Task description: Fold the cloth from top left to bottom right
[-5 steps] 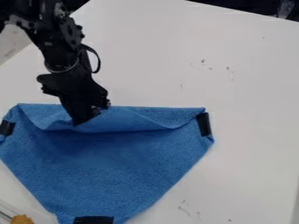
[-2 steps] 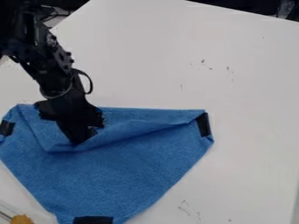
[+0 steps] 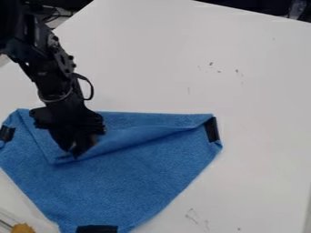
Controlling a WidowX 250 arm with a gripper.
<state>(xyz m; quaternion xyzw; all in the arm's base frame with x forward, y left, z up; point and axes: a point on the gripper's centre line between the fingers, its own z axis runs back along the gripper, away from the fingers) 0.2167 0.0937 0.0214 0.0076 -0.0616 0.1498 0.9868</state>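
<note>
Compared with the earlier frames, the gripper (image 3: 72,152) has come nearer over the cloth (image 3: 133,177), and the flap (image 3: 130,138) of the cloth has gone with it, now reaching farther toward the near side. At the near edge of the view, the near corner of the cloth carries a black patch (image 3: 97,229), and to the left of it is an orange-yellow thing (image 3: 23,228), beside what looks like a clear container (image 3: 7,218). White surface of the bench (image 3: 261,136) spreads widely to the right of the cloth, up to the bench's right edge, which is partly seen low on the right. Small dark marks are on this surface, both near and far. Over the left part of the cloth stands the gripper, tilted, and it hides some of the flap; whether the jaws are closed on the cloth, I cannot tell. The cloth is blue and lies on the left half of the view, its far part folded over toward the near side, with a loose, slanting edge and soft wrinkles. Two more black patches sit at its left and right corners. Behind the cloth, the bench continues to its slanted far edge, and dark things are beyond.
</note>
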